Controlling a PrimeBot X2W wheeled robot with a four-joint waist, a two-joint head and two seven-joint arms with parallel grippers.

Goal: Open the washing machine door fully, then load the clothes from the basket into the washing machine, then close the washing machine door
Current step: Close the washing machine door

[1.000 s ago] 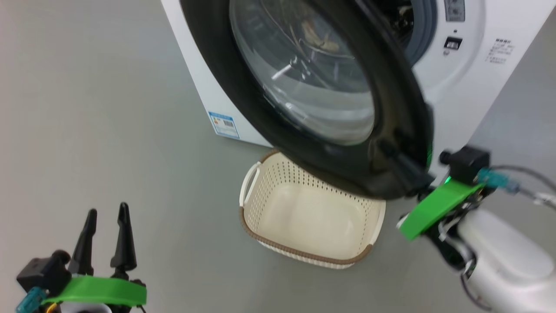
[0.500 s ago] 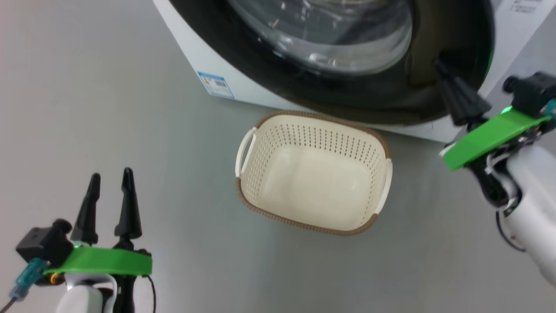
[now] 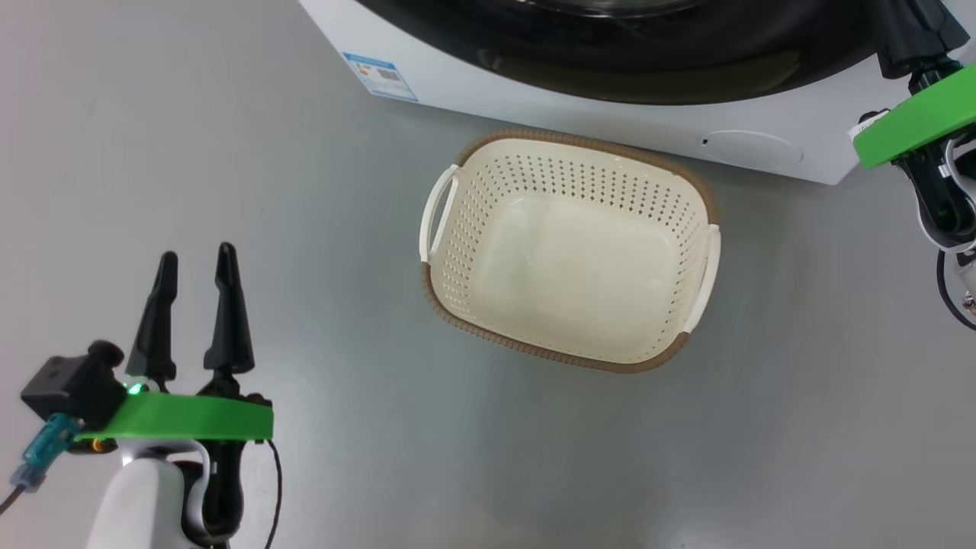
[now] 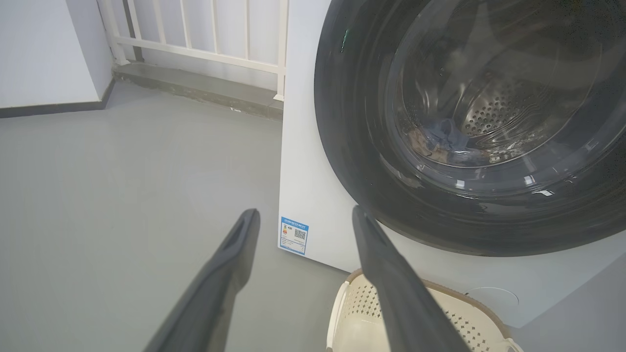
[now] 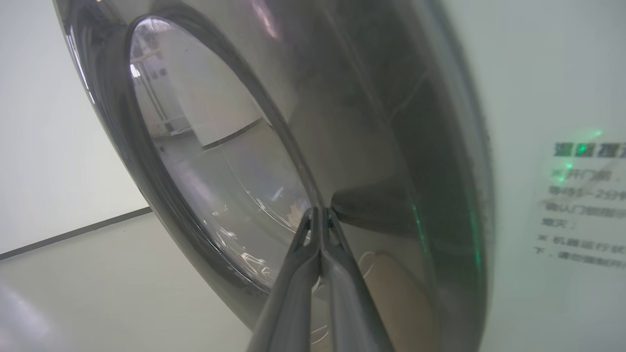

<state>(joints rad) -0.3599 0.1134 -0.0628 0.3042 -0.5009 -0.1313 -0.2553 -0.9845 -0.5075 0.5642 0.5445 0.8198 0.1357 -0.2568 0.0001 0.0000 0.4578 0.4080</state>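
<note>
Left pincer (image 3: 196,255) gapes empty; right pincer (image 5: 320,211) is clenched, tips touching the washing machine door (image 5: 391,146).

The washing machine door (image 4: 349,146) has a glossy black rim round clear, shiny glass; behind it the drum (image 4: 494,110) is perforated steel. The washing machine (image 4: 305,171) is smooth white. The basket (image 3: 579,183) is matt cream plastic, its rim woven-look brown. The floor (image 3: 229,152) is smooth grey.
</note>
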